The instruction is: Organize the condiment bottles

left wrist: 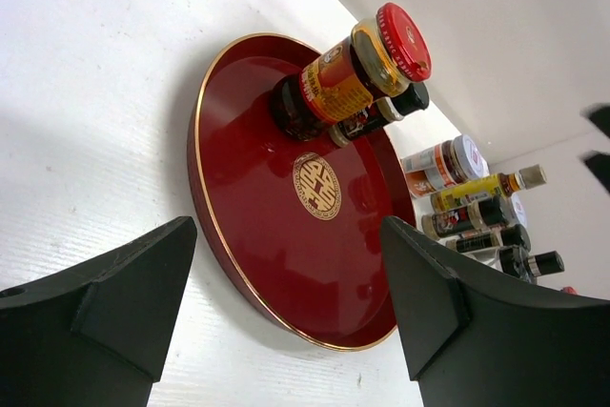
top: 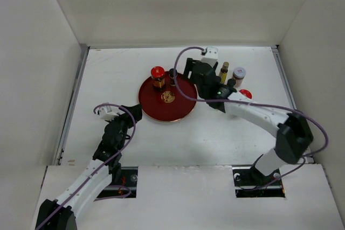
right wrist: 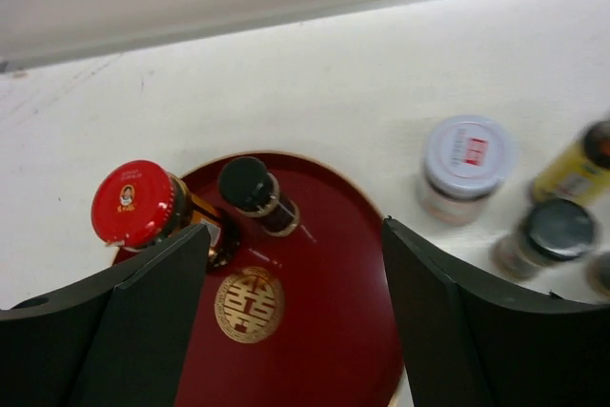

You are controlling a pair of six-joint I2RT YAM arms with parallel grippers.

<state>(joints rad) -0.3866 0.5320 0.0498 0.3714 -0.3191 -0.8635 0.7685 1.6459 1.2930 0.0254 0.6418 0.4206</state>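
Right wrist view looks down past the right gripper [right wrist: 295, 234]. Its jaws are spread wide with nothing between them, over the red tray [right wrist: 334, 350]. Two of the condiment bottles stand at the tray's far side: a red-lidded jar [right wrist: 133, 202] and a black-capped bottle [right wrist: 250, 188] just beside it. The rest stand on the surface [top: 108, 79] off to the right of those jaws. I can see a pale-lidded jar [right wrist: 465, 161], a slim yellow bottle [right wrist: 577, 173] and a dark-capped bottle [right wrist: 555, 231], all upright with caps toward the camera. I'd judge the right arm the nearer one for the next pick, which means a swing rightward, then down over a cap. The left gripper [left wrist: 286, 235] sits by the tray's near-left rim, jaws apart and empty.
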